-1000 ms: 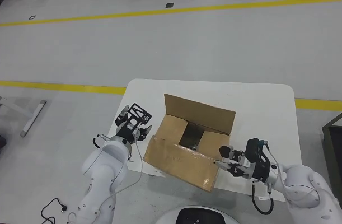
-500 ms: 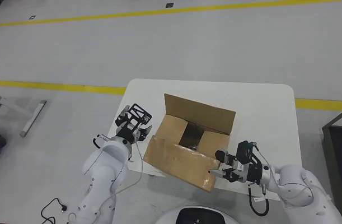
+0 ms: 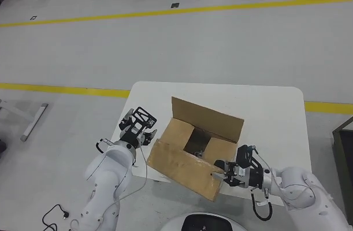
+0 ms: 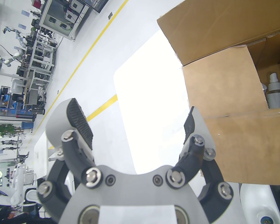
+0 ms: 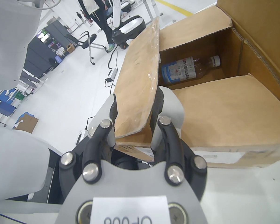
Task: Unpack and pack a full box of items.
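Note:
An open cardboard box [image 3: 179,136] stands in the middle of the white table [image 3: 268,110]. Its back flap [image 3: 208,118] is raised and its front flap [image 3: 185,167] hangs outward over the near edge. My right gripper [image 3: 221,172] is at the flap's right corner; in the right wrist view it [image 5: 136,101] is closing around that front flap [image 5: 140,75]. Inside the box lies a brown bottle [image 5: 189,69] with a white and blue label. A spray bottle [image 4: 275,89] also rests inside. My left gripper [image 3: 138,120] hovers open and empty [image 4: 131,110] just left of the box [image 4: 224,89].
Bare tabletop lies behind the box and to its right [image 3: 274,133]. The box's front flap overhangs the near table edge. On the floor, a metal stand [image 3: 20,112] is far left and a dark frame [image 3: 346,138] is at the right edge.
My right gripper has moved left to the front flap's corner and is closing around it. The flap has tilted slightly lower. The left arm has not moved.

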{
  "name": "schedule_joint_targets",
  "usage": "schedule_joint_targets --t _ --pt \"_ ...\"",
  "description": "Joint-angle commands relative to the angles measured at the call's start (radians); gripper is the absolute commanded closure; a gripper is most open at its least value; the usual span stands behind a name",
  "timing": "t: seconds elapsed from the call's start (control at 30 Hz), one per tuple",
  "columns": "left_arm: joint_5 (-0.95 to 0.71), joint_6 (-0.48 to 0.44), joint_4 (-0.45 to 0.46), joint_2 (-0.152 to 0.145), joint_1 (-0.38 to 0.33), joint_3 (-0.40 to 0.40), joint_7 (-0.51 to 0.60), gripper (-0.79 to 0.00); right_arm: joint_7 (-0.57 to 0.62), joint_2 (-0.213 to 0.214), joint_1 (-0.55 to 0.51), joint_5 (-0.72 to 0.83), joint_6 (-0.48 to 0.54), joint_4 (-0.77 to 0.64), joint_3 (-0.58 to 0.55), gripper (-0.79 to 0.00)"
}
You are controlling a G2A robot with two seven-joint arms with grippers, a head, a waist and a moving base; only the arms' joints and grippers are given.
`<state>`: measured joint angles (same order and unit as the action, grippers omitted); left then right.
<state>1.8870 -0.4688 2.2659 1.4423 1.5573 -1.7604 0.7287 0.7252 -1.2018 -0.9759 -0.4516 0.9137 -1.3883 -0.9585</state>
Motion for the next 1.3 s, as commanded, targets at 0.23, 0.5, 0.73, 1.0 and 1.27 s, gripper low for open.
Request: schedule_joint_targets --t 0.23,0.5,0.73,1.0,1.27 --pt "0.0 0.0 0.0 0.0 0.0 0.0 0.0 -0.785 0.012 0.002 0.024 0.052 0.009 0.019 0.033 -0.163" --pt "0.0 0.0 0.0 0.0 0.0 0.0 0.0 -0.785 0.003 0.009 0.042 0.053 0.012 0.014 0.032 0.0" --pt "0.0 0.0 0.0 0.0 0.0 0.0 0.0 -0.785 -0.064 0.025 0.084 -0.098 0.0 -0.027 -0.051 0.0" --pt "0.0 0.0 0.0 0.0 0.0 0.0 0.0 -0.785 -0.18 0.039 0.091 -0.366 0.022 -0.113 -0.104 0.0" --pt "0.007 0.001 -0.013 -0.005 0.009 0.001 -0.03 -0.785 -0.419 0.052 -0.044 -0.643 0.038 -0.246 -0.13 0.0"
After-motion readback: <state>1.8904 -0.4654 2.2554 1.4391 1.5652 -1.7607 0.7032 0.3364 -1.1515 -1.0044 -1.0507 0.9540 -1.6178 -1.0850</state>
